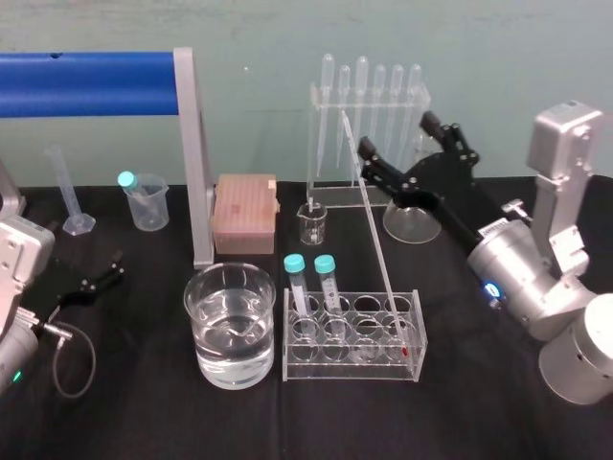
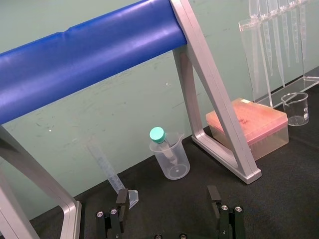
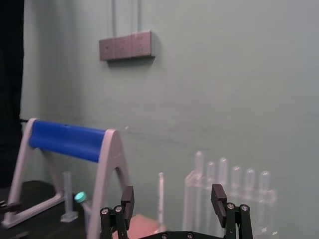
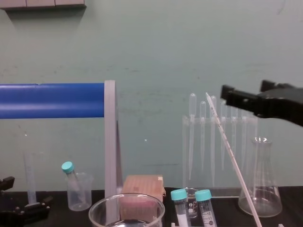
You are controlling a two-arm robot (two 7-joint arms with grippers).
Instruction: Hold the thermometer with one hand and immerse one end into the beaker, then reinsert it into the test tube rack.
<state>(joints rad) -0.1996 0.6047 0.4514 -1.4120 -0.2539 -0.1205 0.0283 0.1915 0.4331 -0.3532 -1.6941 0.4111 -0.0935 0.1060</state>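
Observation:
The thermometer is a thin whitish rod that leans in the test tube rack, its lower end in a right-hand slot and its top tilted back toward the pipettes. The wide beaker, part full of clear liquid, stands just left of the rack. My right gripper hangs open in the air just right of the thermometer's top and does not touch it. In the right wrist view the thermometer rises a little beyond the spread fingers. My left gripper rests open at the far left, low over the table.
A blue roller on a grey frame spans the back left. Behind the rack stand a pipette holder, a pink tip box, a small beaker and a conical flask. A capped tube in a plastic cup and a graduated cylinder sit at back left.

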